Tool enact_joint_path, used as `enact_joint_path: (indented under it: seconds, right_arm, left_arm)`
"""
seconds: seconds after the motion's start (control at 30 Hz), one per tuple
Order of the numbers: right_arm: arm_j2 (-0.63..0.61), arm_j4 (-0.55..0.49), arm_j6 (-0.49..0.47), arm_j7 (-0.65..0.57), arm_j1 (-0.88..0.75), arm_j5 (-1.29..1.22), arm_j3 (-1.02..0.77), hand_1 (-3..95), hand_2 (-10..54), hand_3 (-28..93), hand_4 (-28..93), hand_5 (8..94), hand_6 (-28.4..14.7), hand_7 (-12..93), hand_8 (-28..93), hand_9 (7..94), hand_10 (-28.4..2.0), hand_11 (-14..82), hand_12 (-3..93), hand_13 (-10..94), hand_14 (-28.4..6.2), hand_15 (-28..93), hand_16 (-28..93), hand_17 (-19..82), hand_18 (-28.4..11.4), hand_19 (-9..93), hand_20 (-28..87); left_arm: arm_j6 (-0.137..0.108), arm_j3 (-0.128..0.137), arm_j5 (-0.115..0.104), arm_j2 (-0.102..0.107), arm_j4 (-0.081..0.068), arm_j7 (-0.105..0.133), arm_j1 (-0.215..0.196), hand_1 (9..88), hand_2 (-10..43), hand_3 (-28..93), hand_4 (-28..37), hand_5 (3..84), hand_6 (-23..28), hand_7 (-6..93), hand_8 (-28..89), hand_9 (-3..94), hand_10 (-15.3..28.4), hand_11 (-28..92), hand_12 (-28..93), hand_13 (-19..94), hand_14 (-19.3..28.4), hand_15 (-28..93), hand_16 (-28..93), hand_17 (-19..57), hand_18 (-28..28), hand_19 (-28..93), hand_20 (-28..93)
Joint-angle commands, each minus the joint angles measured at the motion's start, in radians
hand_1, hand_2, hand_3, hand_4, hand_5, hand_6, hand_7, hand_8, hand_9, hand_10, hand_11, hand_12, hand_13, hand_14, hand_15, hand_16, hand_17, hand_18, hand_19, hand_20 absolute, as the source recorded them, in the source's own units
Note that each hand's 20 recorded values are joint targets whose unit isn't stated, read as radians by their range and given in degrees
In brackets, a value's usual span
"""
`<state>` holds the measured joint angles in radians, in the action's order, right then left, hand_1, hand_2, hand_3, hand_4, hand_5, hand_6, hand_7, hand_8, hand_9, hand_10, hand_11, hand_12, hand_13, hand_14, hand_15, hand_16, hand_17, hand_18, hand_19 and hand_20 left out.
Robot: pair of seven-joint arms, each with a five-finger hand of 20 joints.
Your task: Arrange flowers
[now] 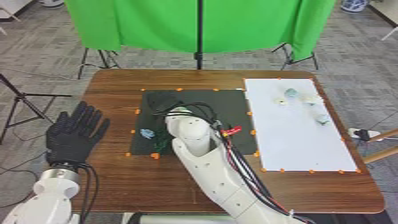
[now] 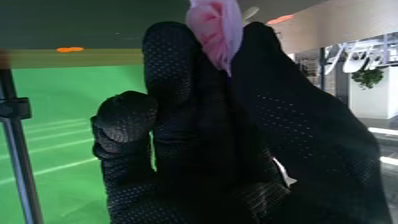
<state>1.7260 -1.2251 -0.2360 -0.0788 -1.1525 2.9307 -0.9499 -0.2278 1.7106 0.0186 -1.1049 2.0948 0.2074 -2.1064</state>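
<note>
Where the right arm (image 1: 213, 170) spans the lower middle of the head view, its hand (image 2: 169, 65) is narrowed on a pink flower (image 2: 216, 30), which shows between the fingers and thumb in the right wrist view. Grip judged suitable: pressure falls at the base of the bloom, leaving most petals free, presumably to avoid crushing them. Security of the stem cannot be confirmed.

In the head view the hand is over the upper left part of the black mat (image 1: 235, 107). A blue flower (image 1: 147, 133) lies lower on that mat, near its left edge, with dark green foliage (image 1: 162, 145) beside it. The mat is probably the supply area.

At right of frame, the white board (image 1: 298, 145) bears pale blooms in its upper part: one bluish (image 1: 290, 92), one white with a yellowish centre (image 1: 281, 101), and a pale green one (image 1: 322, 119) lower down. Their grouping suggests an arrangement in progress; the next move likely calls for opening the right hand over the black mat. Risk noted: the pink flower could later brush those light blooms when lowered.

Orange markers (image 1: 155, 156) border both areas, presumably fixing their limits. The left hand (image 1: 75, 135) is held above the left of the counter (image 1: 115, 185), fingers straight and spread, apparently kept aside for clearance.
</note>
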Motion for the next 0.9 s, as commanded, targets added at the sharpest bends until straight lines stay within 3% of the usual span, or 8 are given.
enact_joint_path:
  seconds: [0.03, 0.27, 0.57, 0.67, 0.9]
  right_arm:
    - [0.0, -0.009, 0.002, 0.0, -0.006, 0.23, 0.007, 60.1, -9.5, 70, -28, 66.5, -1.8, 26, -5, 66.6, -13.3, 17.8, 16.8, 68, -6.9, 45, 41, 43, -21.7, 92, 39]
    - [-0.006, -0.017, 0.039, 0.003, -0.023, 0.228, 0.009, 53.4, -9.5, 74, -28, 64.8, -1.4, 23, -15, 62.1, -14.0, 13.7, 14.2, 67, -8.6, 48, 38, 42, -22.3, 93, 38]
    - [-0.042, -0.04, 0.019, -0.076, -0.02, 0.155, 0.051, 46.3, -9.5, 81, -28, 60.1, -2.9, 21, -15, 56.5, -15.8, 13.4, 13.8, 64, -13.0, 68, 24, 40, -23.3, 91, 36]
    - [-0.065, -0.068, -0.001, -0.116, -0.014, 0.063, 0.061, 45.4, -9.5, 81, -28, 59.4, -3.2, 21, -15, 55.1, -15.9, 13.2, 13.7, 64, -13.9, 72, 23, 40, -23.6, 91, 36]
    - [-0.105, -0.133, 0.054, -0.23, 0.001, -0.163, 0.045, 41.0, -9.5, 79, -28, 53.8, -5.1, 19, -14, 44.5, -17.7, 10.6, 10.6, 65, -14.3, 76, 21, 41, -24.7, 92, 35]
  left_arm:
    - [-0.002, 0.005, -0.002, -0.009, 0.002, 0.008, -0.026, 31.9, 16.1, 75, -28.3, 48.8, 7.0, 22.5, -12, 41.0, 14.3, 31, 12, 31, 16.0, 52, -9, -5.6, 15.9, 43, 15]
    - [-0.007, 0.009, -0.01, -0.008, 0.009, 0.008, -0.038, 32.2, 15.8, 75, -28.3, 49.4, 6.5, 22.4, -13, 41.7, 14.1, 30, 11, 32, 15.8, 52, -9, -5.7, 15.9, 43, 16]
    - [-0.02, 0.012, -0.005, -0.015, 0.01, -0.004, -0.042, 32.0, 15.3, 76, -28.3, 47.9, 7.4, 22.1, -12, 40.8, 14.0, 30, 12, 31, 15.8, 52, -9, -5.7, 15.9, 43, 16]
    - [-0.024, 0.016, -0.004, -0.028, 0.013, -0.01, -0.049, 32.0, 15.2, 76, -28.3, 47.7, 7.7, 22.1, -12, 40.5, 14.2, 30, 12, 31, 15.8, 52, -9, -5.7, 15.9, 43, 16]
    - [-0.036, 0.032, -0.002, -0.052, 0.014, -0.027, -0.069, 31.9, 14.9, 76, -28.3, 47.4, 7.8, 22.1, -12, 40.2, 14.3, 30, 12, 31, 15.8, 52, -9, -5.7, 16.0, 43, 16]
